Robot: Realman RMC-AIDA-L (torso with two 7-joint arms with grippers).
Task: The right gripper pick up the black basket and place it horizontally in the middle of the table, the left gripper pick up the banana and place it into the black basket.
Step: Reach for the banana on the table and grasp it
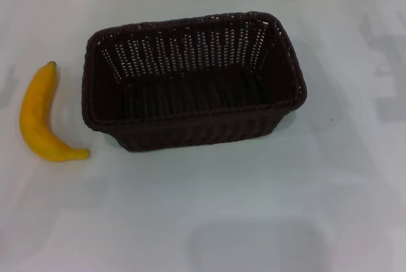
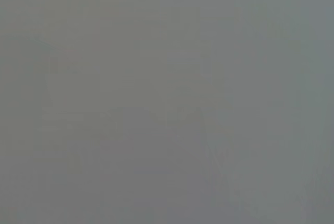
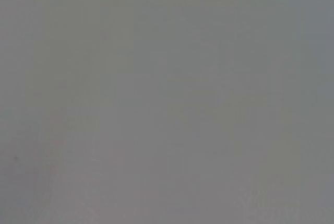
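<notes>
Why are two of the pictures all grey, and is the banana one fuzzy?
Both wrist views show only flat grey, nothing to make out. The head view is a bit soft, with faint shadows on the table, but the banana and black basket show clearly.

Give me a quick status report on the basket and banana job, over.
Both grippers out of view. Black basket upright on the table, empty. Banana lies apart on its left side. Nothing in the way.

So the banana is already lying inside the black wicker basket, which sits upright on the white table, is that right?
Not quite. The banana lies on the white table beside the black wicker basket, on the robot's left, not inside it. The basket does sit upright and is empty. The head view shows this; neither gripper is in view.
</notes>
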